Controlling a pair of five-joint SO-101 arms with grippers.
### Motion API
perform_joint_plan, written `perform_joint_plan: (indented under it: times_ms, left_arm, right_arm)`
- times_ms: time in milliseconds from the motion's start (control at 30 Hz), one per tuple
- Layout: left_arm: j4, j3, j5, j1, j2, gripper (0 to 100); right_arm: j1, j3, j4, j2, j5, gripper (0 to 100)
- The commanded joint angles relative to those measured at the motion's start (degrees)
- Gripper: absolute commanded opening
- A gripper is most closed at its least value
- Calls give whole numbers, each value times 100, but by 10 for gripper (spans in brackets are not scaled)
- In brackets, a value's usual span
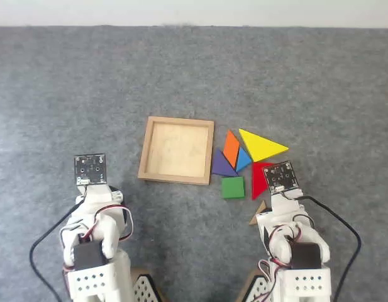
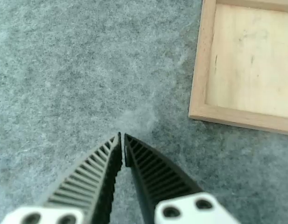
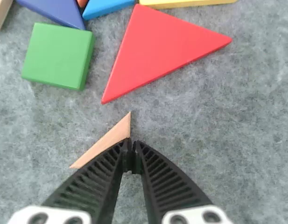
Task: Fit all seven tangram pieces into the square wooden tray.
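The square wooden tray (image 1: 145, 151) lies empty in the middle of the carpet; its near corner shows in the left wrist view (image 2: 198, 70). To its right lie the orange parallelogram (image 1: 231, 148), yellow triangle (image 1: 261, 145), blue triangle (image 1: 243, 158), purple triangle (image 1: 222, 165), green square (image 1: 232, 187) and red triangle (image 1: 256, 182). A small wood-coloured triangle (image 3: 104, 142) lies flat just short of the red triangle (image 3: 158, 49) and green square (image 3: 57, 55). My right gripper (image 3: 131, 142) is shut above the wood triangle's edge. My left gripper (image 2: 122, 136) is shut over bare carpet, left of the tray's near corner.
Grey carpet (image 1: 68, 82) covers the whole table, with open room left of and behind the tray. Both arm bases stand at the near edge, the left arm (image 1: 92, 245) and the right arm (image 1: 293, 248), each trailing black cables.
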State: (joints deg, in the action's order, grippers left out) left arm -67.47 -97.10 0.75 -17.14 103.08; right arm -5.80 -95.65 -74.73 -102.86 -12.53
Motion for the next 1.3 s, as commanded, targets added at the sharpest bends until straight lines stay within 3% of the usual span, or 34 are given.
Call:
perform_joint_plan:
  times_ms: [0, 533, 800, 933, 1033, 1100, 1167, 1200, 1267]
  left_arm:
    - [-88, 66, -26, 44, 88, 13]
    - [-141, 66, -35, -70, 97, 13]
    - [-334, 66, -35, -70, 97, 13]
    - [-378, 66, -44, -79, 97, 13]
    - [-387, 66, -44, -79, 97, 13]
    - [-396, 66, -44, -88, 97, 13]
    - [-396, 66, -44, -88, 97, 13]
    - [-396, 66, -44, -88, 97, 13]
    - [-396, 66, -44, -88, 97, 13]
  right_arm:
    - [48, -79, -31, -119, -35, 8]
    - [-13, -79, -22, -110, -35, 9]
    - [-892, -79, -22, -110, -53, 8]
    - [-840, 88, -48, -101, -62, 9]
    - [-409, 448, 4, -110, -88, 9]
    - [-215, 888, 171, -110, -730, 28]
    - [-4, 1363, 532, -101, -1829, 68]
    - [66, 1574, 708, -48, -2040, 69]
    - [119, 1960, 927, 4, -1609, 39]
